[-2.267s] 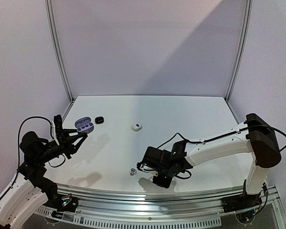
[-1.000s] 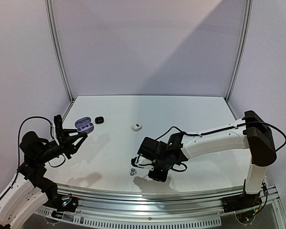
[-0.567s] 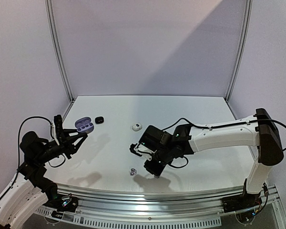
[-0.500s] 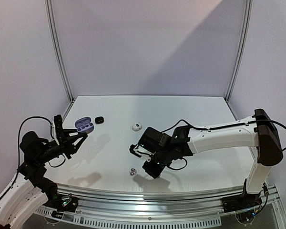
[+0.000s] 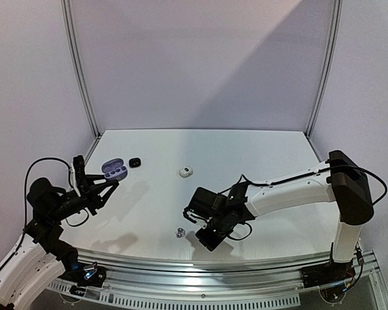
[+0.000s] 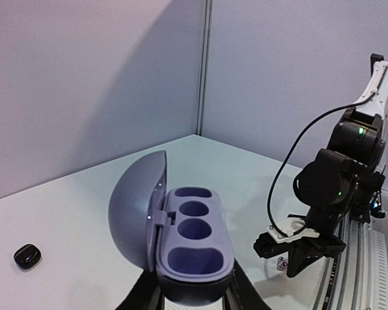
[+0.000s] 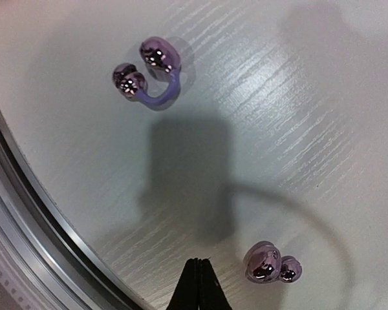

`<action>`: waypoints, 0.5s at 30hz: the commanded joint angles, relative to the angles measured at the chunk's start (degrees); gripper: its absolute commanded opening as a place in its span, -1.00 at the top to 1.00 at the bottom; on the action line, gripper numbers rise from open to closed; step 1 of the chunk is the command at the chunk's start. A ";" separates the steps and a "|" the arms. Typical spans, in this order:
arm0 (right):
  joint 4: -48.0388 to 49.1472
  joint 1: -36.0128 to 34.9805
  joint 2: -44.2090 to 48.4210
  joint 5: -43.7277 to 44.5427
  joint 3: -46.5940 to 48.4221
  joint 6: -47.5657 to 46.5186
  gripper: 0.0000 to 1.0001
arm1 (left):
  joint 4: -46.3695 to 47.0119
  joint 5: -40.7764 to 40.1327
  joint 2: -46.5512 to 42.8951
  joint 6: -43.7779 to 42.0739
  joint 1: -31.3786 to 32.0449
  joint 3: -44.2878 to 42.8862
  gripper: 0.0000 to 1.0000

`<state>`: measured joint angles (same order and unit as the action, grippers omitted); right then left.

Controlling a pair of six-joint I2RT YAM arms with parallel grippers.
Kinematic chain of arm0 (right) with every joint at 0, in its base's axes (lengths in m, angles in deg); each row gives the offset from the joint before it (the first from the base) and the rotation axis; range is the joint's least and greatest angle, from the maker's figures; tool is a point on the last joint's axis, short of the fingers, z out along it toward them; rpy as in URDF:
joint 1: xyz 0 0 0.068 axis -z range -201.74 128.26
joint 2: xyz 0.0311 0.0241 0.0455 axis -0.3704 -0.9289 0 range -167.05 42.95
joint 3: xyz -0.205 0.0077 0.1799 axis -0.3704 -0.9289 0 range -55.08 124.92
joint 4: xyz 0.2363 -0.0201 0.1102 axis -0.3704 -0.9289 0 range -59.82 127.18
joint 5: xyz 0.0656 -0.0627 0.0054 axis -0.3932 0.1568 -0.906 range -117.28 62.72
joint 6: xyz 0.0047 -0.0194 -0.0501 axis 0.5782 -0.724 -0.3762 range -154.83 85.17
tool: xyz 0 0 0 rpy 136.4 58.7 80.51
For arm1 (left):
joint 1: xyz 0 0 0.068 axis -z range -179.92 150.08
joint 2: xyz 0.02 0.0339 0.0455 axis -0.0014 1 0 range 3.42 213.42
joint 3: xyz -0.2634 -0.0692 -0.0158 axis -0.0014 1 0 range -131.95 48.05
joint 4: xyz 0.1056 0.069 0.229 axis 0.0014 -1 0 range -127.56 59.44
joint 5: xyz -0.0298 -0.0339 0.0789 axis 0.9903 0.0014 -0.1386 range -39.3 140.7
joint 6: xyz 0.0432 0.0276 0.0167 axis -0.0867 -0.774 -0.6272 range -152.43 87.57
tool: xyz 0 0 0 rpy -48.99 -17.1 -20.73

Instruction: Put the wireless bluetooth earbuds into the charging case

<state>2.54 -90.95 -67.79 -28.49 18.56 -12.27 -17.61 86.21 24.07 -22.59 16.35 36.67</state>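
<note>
Soft, even light in the top view: the table (image 5: 246, 155) reads bright white, and a diagonal shadow edge cuts the back wall (image 5: 200, 64) from 1 o'clock down toward 6, darker on the right. The arm shadows on the table look pale and fuzzy to us. The posts (image 5: 80, 71) bow and the front rail (image 5: 200, 268) curves, so we get lens distortion at the edges. In the right wrist view, glare sits at 2 o'clock, a dark blocky shadow fills the centre, and the shiny earbuds (image 7: 147, 70) carry pinpoint highlights. In the left wrist view the charging case (image 6: 194, 239) is crisp.
</note>
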 commanded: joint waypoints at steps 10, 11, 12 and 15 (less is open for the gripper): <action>-2.66 2.36 -1.28 3.53 -3.51 3.63 1.00 | 0.82 -0.09 0.19 -0.39 -0.59 0.83 1.00; -3.08 2.80 -1.20 4.03 -3.73 3.94 1.00 | 0.85 -0.06 0.26 -0.42 -0.53 0.83 1.00; -3.39 3.08 -1.15 4.44 -3.85 4.05 1.00 | 0.85 -0.08 0.29 -0.40 -0.54 0.83 1.00; -4.43 3.75 -1.11 5.94 -3.80 3.94 1.00 | 0.82 -0.08 0.36 -0.33 -0.55 0.83 1.00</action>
<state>2.06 -88.89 -68.12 -26.72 16.55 -9.21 -17.61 86.21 24.07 -22.59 16.35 36.67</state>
